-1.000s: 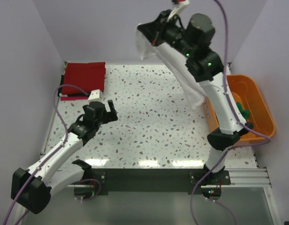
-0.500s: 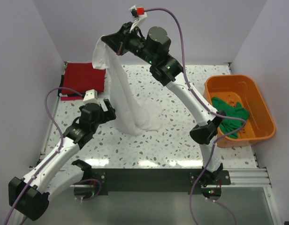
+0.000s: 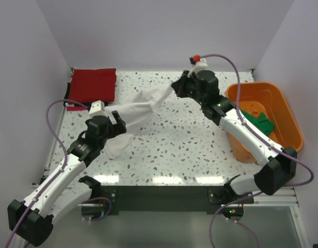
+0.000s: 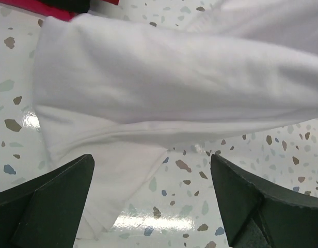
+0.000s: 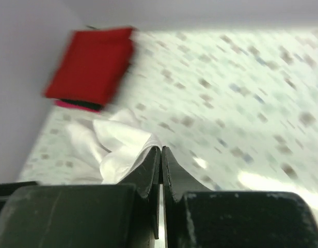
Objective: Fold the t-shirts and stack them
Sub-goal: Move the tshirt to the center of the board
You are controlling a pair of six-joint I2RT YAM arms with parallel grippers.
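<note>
Speckled table [image 3: 200,150]. White shirt [image 3: 136,111] strung out across left-centre. One end is pinched in the right gripper [image 3: 175,87], jaws closed tight on the cloth. The other end lies bunched on the table under the left gripper [image 3: 115,123]. Left jaws are spread wide above the shirt, gripping nothing. Orange tub [image 3: 283,103] at the right edge, green shirt [image 3: 259,121] inside. Red shirt [image 3: 94,85] folded flat in the far-left corner, on a thin dark shirt [image 5: 81,104] showing at its near edge.
</note>
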